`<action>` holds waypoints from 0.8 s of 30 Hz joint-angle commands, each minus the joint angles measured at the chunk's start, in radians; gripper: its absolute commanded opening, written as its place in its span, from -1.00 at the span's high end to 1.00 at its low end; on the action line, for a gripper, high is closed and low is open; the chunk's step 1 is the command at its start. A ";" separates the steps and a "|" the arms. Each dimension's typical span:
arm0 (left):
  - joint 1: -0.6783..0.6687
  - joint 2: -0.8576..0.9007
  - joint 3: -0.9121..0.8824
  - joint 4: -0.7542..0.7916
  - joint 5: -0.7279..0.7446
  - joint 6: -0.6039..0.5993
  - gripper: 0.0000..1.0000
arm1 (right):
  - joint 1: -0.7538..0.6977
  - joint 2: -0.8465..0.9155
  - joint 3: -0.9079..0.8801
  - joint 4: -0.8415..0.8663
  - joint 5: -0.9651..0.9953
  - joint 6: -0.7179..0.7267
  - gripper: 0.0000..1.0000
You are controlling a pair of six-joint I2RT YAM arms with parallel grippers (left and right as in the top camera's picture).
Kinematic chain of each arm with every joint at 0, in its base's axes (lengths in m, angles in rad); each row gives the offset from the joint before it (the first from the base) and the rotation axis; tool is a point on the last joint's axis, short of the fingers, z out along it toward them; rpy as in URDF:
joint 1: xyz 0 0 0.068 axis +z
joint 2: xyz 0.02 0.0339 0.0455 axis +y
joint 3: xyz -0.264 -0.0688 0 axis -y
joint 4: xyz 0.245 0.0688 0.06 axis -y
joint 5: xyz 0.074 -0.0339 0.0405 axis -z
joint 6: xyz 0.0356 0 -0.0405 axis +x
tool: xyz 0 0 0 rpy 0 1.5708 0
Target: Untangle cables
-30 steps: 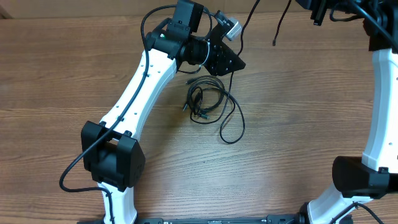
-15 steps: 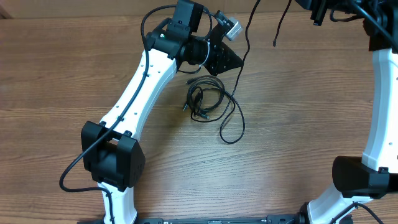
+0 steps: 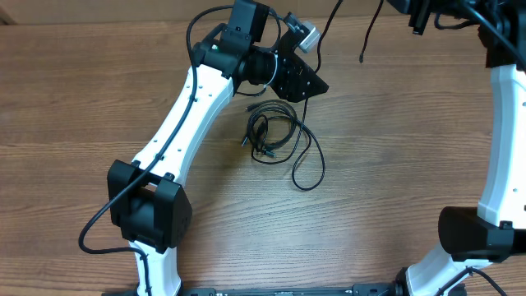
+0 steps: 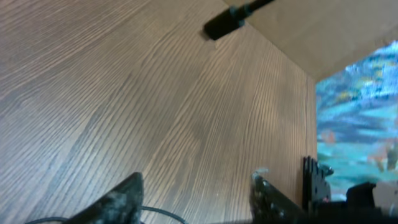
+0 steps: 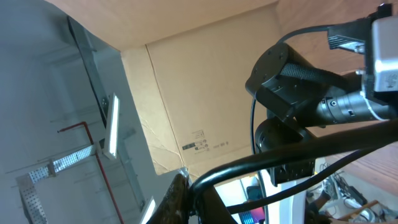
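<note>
The cables show in the overhead view as a small coiled bundle on the wooden table, with one long loop trailing to the lower right. My left gripper is open just above and right of the bundle. In the left wrist view its fingers are spread over bare wood, with a thin strand by the left finger. My right gripper is at the top right edge, shut on a black cable. A loose cable end hangs below it; its plug shows in the left wrist view.
The wooden table fills the overhead view. The white left arm crosses from the lower left base to the top centre. The right arm runs along the right edge. Cardboard stands behind the table.
My left gripper has stayed in place over the bundle's top. The hanging strand beside it has swung a little. The right gripper has stayed in place.
</note>
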 commanded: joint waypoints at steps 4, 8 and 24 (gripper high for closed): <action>-0.019 0.011 0.001 -0.003 0.010 -0.005 0.32 | 0.011 -0.005 0.008 0.003 -0.005 -0.002 0.93; -0.019 0.011 0.001 -0.001 0.021 -0.005 0.57 | 0.011 -0.005 0.008 0.003 -0.005 -0.002 0.93; -0.008 0.005 0.004 -0.014 0.020 -0.044 0.92 | -0.044 -0.005 0.008 0.003 -0.005 -0.068 0.92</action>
